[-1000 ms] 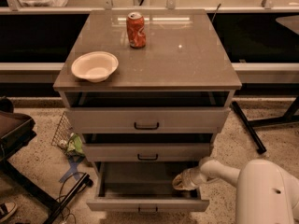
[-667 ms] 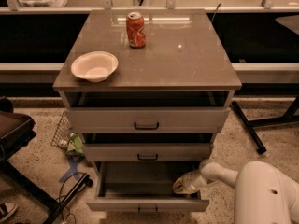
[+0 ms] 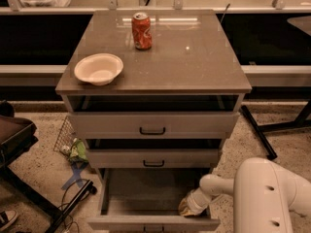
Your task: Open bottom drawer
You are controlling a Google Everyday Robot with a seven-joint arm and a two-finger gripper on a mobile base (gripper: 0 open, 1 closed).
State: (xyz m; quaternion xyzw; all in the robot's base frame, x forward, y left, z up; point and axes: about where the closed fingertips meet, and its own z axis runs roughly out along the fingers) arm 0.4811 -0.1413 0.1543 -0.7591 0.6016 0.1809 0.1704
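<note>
Bottom drawer (image 3: 146, 194) pulled out, gripper (image 3: 187, 207) low in its right front corner, grip state unclear, bowl (image 3: 98, 68) and soda can (image 3: 141, 31) on cabinet top (image 3: 194, 64).

Robot lab: drawer cabinet (image 3: 194, 67), speckled floor (image 3: 41, 164), cables (image 3: 70, 208); gripper (image 3: 187, 208) inside bottom drawer (image 3: 146, 191).
</note>
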